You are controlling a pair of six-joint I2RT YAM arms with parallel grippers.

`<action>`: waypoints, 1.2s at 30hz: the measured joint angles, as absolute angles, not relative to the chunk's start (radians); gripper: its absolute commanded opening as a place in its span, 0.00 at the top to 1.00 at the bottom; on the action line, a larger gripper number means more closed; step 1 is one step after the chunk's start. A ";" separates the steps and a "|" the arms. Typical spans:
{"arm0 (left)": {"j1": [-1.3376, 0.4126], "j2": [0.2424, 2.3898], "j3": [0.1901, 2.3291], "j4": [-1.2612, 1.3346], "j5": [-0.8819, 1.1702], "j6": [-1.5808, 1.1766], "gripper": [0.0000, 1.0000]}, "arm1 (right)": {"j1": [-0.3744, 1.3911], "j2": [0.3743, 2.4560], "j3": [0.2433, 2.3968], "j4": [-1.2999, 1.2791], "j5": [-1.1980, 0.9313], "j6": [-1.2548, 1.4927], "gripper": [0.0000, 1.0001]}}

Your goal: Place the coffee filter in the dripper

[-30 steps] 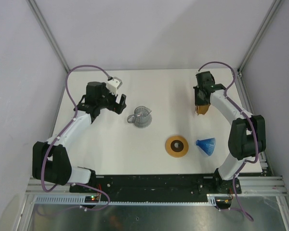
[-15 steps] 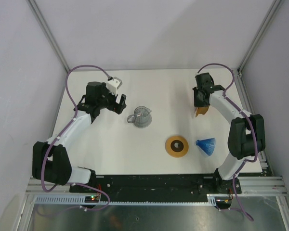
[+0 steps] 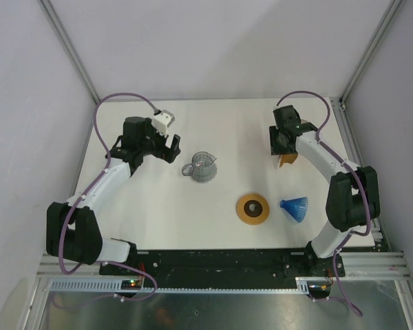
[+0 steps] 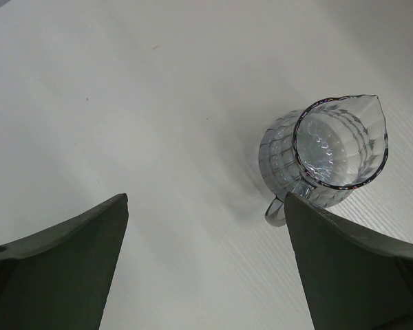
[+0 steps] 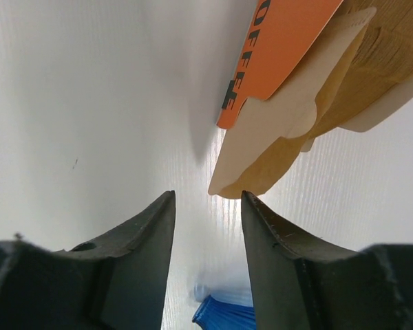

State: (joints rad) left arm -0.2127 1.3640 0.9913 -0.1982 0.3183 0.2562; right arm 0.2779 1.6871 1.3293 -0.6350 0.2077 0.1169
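**Bright, even light, soft shadows**

The overhead view is sharp, its white counter [image 3: 227,130] bright without glare. In the left wrist view the jug [image 4: 323,155] casts a soft shadow leftward. In the right, a faint shadow lies beside the filter stack [image 5: 372,75]; the close dark fingers [image 5: 138,254] look slightly soft

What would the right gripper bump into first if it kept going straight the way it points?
Most likely the pack of paper filters: its nearest corner lies just ahead of the right gripper, a little to one side. Depth is unclear, so it might meet the table first.
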 measured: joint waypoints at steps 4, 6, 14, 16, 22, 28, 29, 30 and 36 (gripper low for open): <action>-0.213 1.364 0.991 -0.199 0.318 0.256 0.00 | 0.302 1.656 1.327 -0.656 0.230 0.117 0.45; -0.213 1.364 0.991 -0.198 0.318 0.256 0.00 | 0.316 1.638 1.323 -0.670 0.240 0.118 0.40; -0.213 1.364 0.991 -0.198 0.319 0.256 0.00 | 0.416 1.541 1.295 -0.752 0.247 0.120 0.40; -0.213 1.364 0.991 -0.198 0.318 0.256 0.00 | 0.442 1.508 1.261 -0.772 0.227 0.124 0.43; -0.213 1.364 0.991 -0.198 0.319 0.255 0.00 | 0.511 1.436 1.118 -0.819 0.105 0.170 0.45; -0.213 1.362 0.991 -0.198 0.320 0.255 0.00 | 0.597 1.433 1.001 -0.824 -0.017 0.232 0.50; -0.213 1.361 0.991 -0.199 0.321 0.255 0.00 | 0.611 1.433 0.985 -0.822 -0.035 0.240 0.51; -0.213 1.360 0.991 -0.199 0.322 0.255 0.00 | 0.619 1.433 0.977 -0.820 -0.046 0.245 0.51; -0.213 1.356 0.984 -0.198 0.327 0.255 0.00 | 0.649 1.454 0.965 -0.783 -0.068 0.262 0.54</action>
State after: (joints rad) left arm -0.2127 1.3560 0.9844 -0.1978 0.3267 0.2546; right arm 0.6495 1.4544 0.9649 -0.7826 -0.0685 0.2623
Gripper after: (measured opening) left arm 0.996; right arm 0.483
